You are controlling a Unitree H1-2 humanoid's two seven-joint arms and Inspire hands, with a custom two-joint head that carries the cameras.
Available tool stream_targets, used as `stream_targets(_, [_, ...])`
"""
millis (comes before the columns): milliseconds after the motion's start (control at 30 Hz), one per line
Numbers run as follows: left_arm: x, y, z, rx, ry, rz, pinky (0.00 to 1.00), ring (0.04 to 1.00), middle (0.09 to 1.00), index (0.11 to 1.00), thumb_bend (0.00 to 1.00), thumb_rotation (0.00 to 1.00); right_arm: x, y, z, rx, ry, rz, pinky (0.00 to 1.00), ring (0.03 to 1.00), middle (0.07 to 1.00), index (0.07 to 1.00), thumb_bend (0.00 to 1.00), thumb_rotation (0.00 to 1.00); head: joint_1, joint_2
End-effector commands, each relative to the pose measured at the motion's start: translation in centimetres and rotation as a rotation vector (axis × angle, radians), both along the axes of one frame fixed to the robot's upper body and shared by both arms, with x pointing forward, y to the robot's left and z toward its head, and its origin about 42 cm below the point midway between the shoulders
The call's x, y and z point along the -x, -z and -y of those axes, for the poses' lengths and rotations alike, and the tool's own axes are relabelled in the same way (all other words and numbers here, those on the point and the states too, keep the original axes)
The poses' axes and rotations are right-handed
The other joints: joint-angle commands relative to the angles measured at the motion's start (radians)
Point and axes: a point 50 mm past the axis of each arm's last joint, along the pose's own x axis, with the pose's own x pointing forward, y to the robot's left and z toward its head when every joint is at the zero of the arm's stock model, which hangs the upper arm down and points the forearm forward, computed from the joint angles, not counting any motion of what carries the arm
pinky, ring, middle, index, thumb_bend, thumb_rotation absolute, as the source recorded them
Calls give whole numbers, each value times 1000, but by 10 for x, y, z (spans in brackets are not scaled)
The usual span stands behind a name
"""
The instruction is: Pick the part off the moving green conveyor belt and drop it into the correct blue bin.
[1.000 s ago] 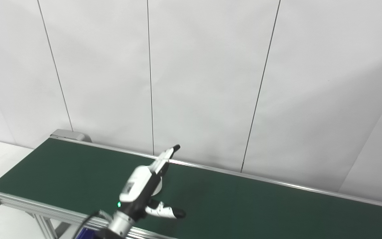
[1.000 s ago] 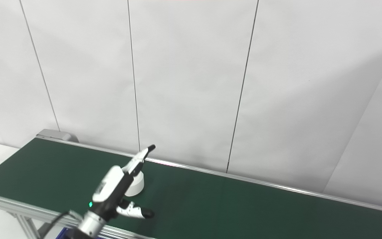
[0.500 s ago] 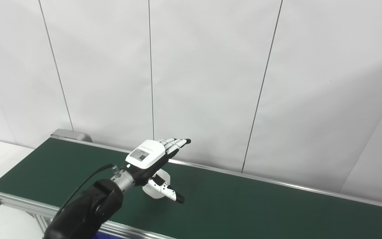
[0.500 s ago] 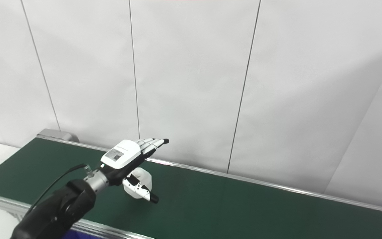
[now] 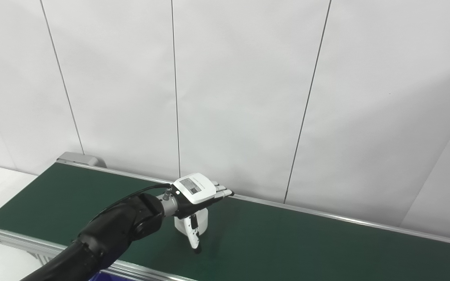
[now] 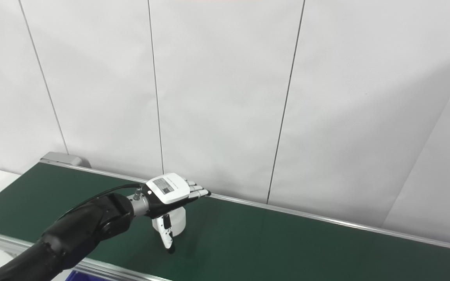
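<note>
At lower left the left hand (image 5: 194, 192) had turned over the belt (image 5: 326, 242) within the last second and now sat above the white part (image 5: 203, 219), fingers spread flat, thumb down beside it, nothing gripped. The part stood mid-belt, so closing seemed next. No bin clearly showed.

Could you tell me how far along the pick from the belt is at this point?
Early stage. Done: the left hand is over the white part on the green conveyor belt, thumb down in front of it. In hand: nothing is gripped; the fingers are extended. Left: close, lift and drop it into a bin; only a blue sliver shows below the belt.
</note>
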Motion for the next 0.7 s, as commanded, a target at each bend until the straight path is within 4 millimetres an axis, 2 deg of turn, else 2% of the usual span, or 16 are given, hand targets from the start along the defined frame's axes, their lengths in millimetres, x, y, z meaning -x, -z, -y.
stream_targets(0, [-20,-35,11,-24,3,72,892,940,969,969,1000,436,-15,-25,-17,-41,-30,138,940,930,936,929,782,1000,-4,5])
stream_targets(300, [-36,-32,18,-44,-33,-42,909,948,965,961,1000,346,-10,-33,-21,-48,-32,162,899,913,924,914,784,1000,-20,24])
stream_targets(500, [-41,-31,18,-31,-51,-68,888,939,962,964,1000,332,-5,-35,-22,-58,-33,165,883,905,912,909,792,1000,-33,35])
stream_targets(600, [-44,-24,21,-1,-70,-82,878,934,955,961,1000,295,-3,-37,-22,-68,-37,168,888,908,913,910,781,1000,-36,45])
stream_targets(667, [-45,-17,25,20,-75,-86,868,922,935,937,998,211,-1,-38,-22,-70,-36,171,878,905,911,909,778,1000,-35,54])
